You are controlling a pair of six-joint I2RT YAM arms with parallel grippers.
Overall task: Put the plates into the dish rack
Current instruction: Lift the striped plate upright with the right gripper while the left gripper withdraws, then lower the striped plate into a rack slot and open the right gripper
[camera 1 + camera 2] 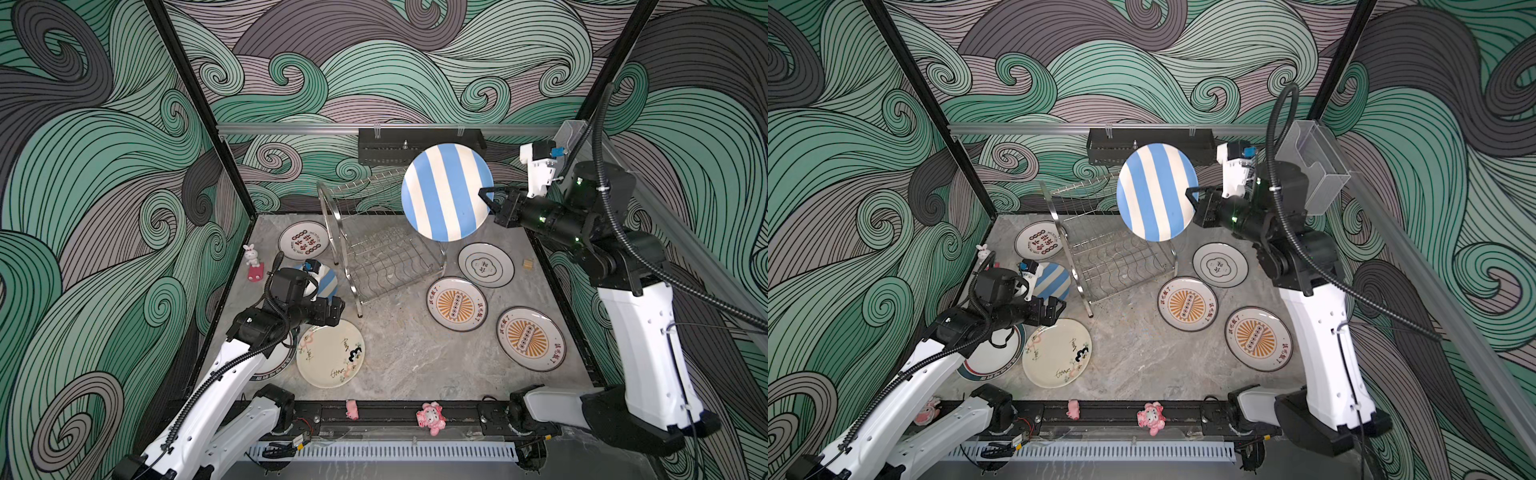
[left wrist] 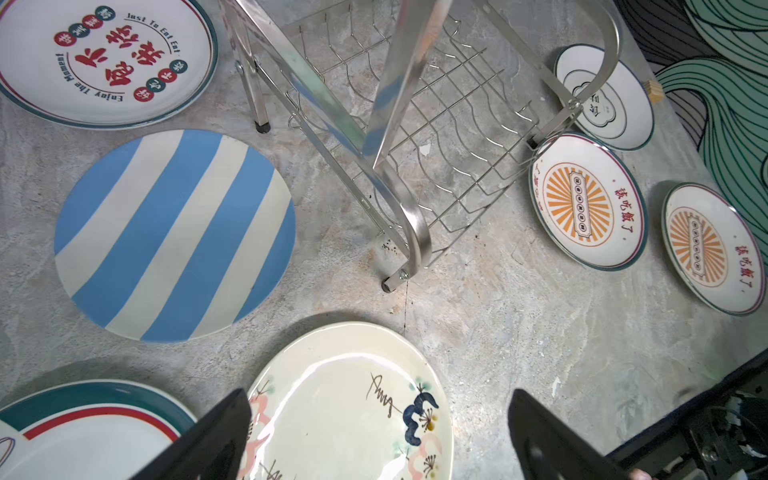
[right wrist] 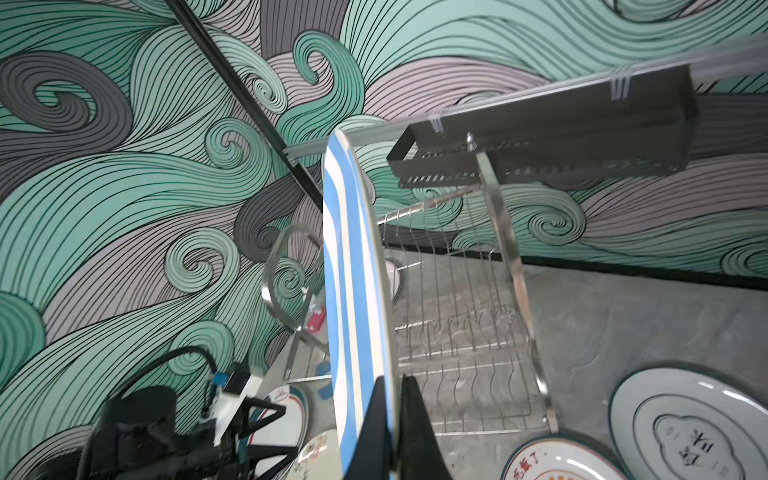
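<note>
R gripper (image 1: 487, 199) was clamped on just the rim of the raised striped plate (image 1: 446, 192), so it could've pivoted, slipped or clipped the dish rack (image 1: 376, 253) arch.

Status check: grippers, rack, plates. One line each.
raised striped plate: gripped at rim, near upright, airborne by rack
right gripper: shut on raised striped plate
cream plate: flat on table
left gripper: open, empty, above cream plate
second striped plate: flat on table
rack: upright, empty

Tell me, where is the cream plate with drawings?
The cream plate lies at the front left of the table in both top views, beside the teal-rimmed plate, beneath the left gripper.
</note>
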